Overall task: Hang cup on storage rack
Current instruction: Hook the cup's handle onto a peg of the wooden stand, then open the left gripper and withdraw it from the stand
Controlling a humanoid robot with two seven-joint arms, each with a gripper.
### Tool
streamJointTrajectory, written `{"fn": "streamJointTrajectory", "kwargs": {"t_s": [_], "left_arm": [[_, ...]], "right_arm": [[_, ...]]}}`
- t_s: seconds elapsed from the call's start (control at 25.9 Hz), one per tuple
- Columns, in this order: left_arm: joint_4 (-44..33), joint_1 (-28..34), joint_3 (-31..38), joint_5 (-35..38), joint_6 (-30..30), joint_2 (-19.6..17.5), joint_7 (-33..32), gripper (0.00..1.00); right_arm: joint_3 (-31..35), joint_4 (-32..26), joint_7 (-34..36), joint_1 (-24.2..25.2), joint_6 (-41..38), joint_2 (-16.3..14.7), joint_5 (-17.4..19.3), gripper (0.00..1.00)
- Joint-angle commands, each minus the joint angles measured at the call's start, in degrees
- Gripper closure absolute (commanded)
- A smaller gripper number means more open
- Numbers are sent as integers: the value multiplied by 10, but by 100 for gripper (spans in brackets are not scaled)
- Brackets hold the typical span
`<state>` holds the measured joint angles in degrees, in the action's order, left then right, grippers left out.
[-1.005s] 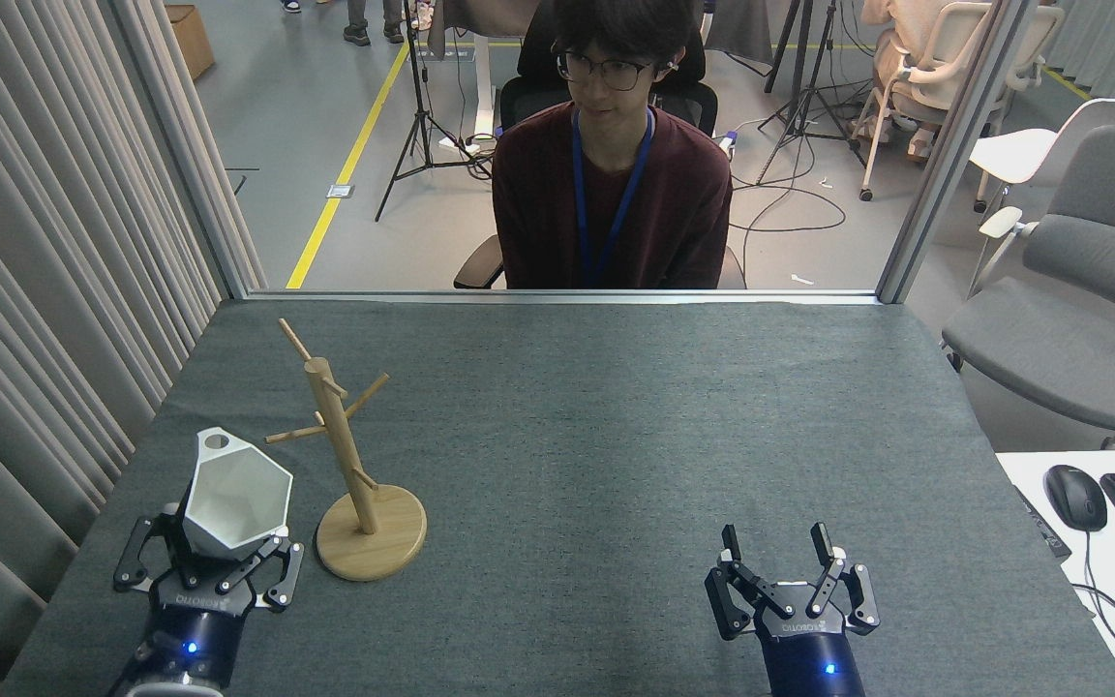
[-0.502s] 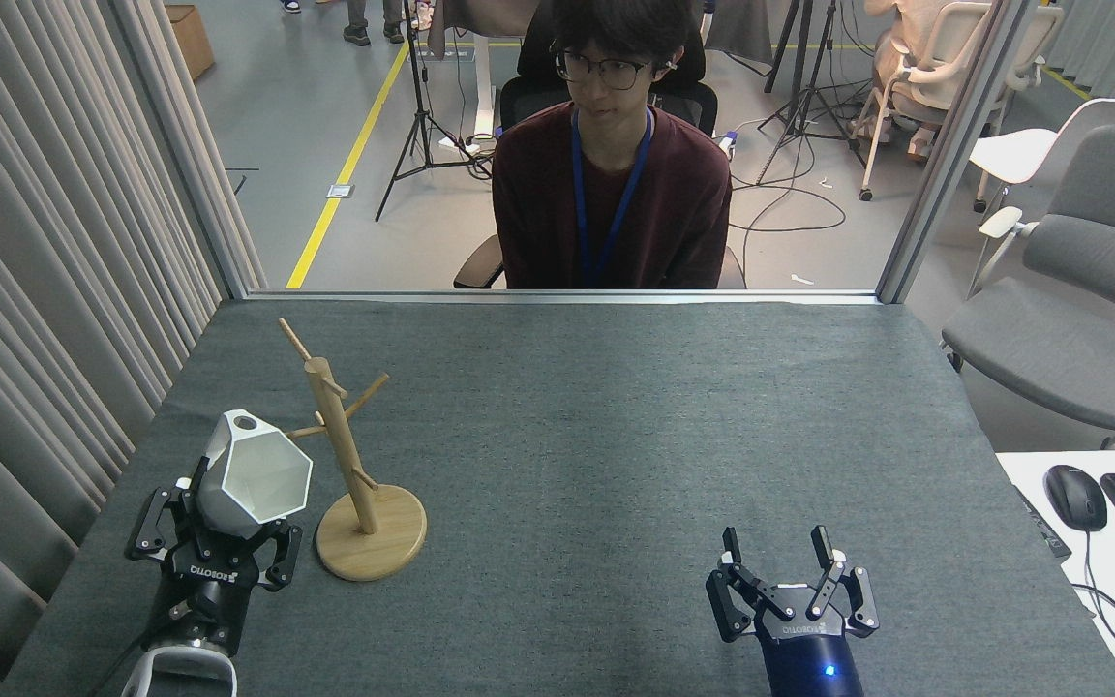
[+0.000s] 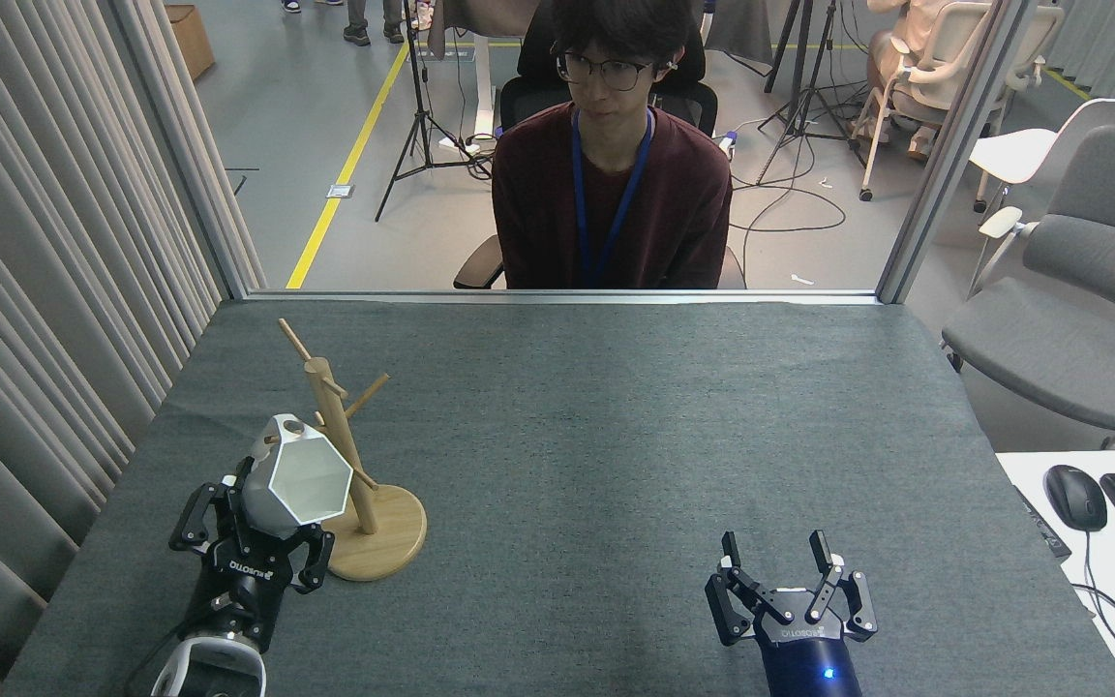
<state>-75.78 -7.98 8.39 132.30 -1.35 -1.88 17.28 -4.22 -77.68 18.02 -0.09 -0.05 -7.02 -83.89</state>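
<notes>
The white faceted cup (image 3: 296, 476) is held off the table, tilted with its hexagonal mouth facing me and its pierced tab handle at the top. My left gripper (image 3: 262, 518) is shut on the cup's lower body. The cup sits right against the left side of the wooden storage rack (image 3: 349, 465), whose post and round base stand on the grey table; one left peg ends near the cup's handle. My right gripper (image 3: 778, 561) rests low at the front right, open, with nothing between its fingers.
A person (image 3: 611, 174) sits just beyond the table's far edge. Grey curtains (image 3: 45, 290) line the left side. A white desk with a mouse (image 3: 1074, 497) and keyboard stands at the right; grey chairs are behind it.
My left gripper has carried the cup to the right, from left of the rack's base until it is against the post, turning the cup's mouth toward me. The right gripper barely moved.
</notes>
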Motion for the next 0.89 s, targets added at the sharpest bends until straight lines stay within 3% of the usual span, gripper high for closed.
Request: {"fn": "streamJointTrajectory", "kwargs": {"t_s": [0.0,0.04,0.39,0.62,0.85], "left_arm": [[14,-6,-7,-6,-14,6,0,15],[17,-10,-7,-8,-16,7,1,0],[27,15,1,-25,-17,10,3,0],[23,60,42,-186,6,-7,2,0],[-93,124,57,-409,134,-7,-35,0]], "right_arm": [[0,1,0,0,-7,1,0,2],[0,1,0,0,-7,0,0,2],[0,1,0,0,-7,-2,0,2],[1,1,1,0,-7,-5,0,2],[1,-9,3,8,-7,-5,0,2]]}}
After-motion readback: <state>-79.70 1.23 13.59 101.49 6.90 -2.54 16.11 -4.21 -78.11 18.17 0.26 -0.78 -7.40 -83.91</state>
